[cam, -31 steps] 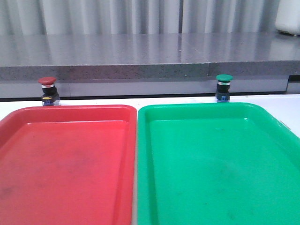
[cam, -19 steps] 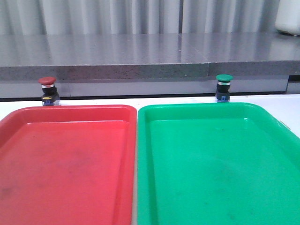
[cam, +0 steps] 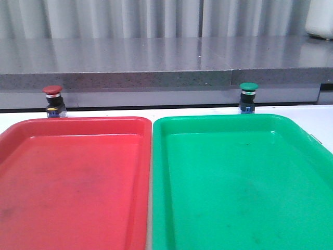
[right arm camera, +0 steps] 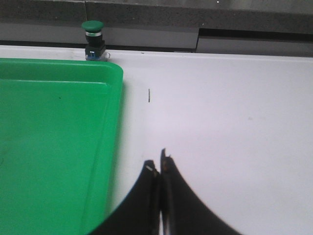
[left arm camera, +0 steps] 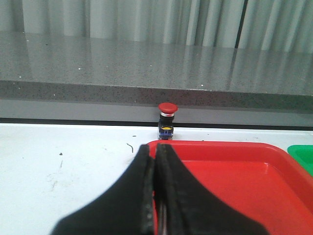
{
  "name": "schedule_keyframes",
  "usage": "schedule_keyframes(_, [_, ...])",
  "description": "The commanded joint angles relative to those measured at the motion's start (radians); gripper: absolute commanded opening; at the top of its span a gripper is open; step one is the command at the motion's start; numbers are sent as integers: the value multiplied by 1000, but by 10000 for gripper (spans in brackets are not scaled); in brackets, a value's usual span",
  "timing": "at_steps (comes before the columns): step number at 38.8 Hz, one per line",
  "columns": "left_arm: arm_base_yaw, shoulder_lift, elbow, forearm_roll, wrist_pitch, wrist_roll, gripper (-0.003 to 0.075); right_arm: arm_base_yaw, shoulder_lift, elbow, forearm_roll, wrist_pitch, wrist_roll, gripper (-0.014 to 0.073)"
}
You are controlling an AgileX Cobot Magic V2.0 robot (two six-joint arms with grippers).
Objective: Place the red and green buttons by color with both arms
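The red button stands upright on the white table behind the red tray's far left corner; it also shows in the left wrist view. The green button stands upright behind the green tray's far rim; it also shows in the right wrist view. My left gripper is shut and empty, raised over the red tray's near-left edge, well short of the red button. My right gripper is shut and empty over bare table beside the green tray, far from the green button. Neither gripper shows in the front view.
The red tray lies on the left and the green tray on the right, side by side, both with nothing in them. A grey stone ledge runs behind the buttons. White table extends beside the green tray.
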Motion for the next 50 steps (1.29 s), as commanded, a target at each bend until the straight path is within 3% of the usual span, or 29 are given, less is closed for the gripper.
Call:
schedule_keyframes(1, [2,-16,25,-9,-76,-3,-20,-6,-17,-11,-11,-88,-5,-109])
schedule_keyframes(12, [2,-16,25,-9,-86,-3,-20,-6,-17,-11,7,-174,-5,-109])
schedule_keyframes(20, [2,-16,-10,-36,-279,-5,-20,-6,-17,-67,7,-249,-5,-109])
schedule_keyframes(27, [2,51,-221,-38,-145,-5,-20,-6,7,-268,7,-121,-5,-107])
schedule_keyframes(34, [2,275,-398,-33,-27,-3,-20,-6,179,-491,63,26,4,-105])
schedule_keyframes(39, [2,381,-460,-22,-25,-3,-20,-6,307,-554,121,47,4,-105])
schedule_keyframes(47, [2,417,-473,-22,-25,-3,-18,-6,362,-563,135,54,3,-102])
schedule_keyframes(50, [2,417,-473,-22,-27,-3,22,-6,362,-563,135,46,3,-43])
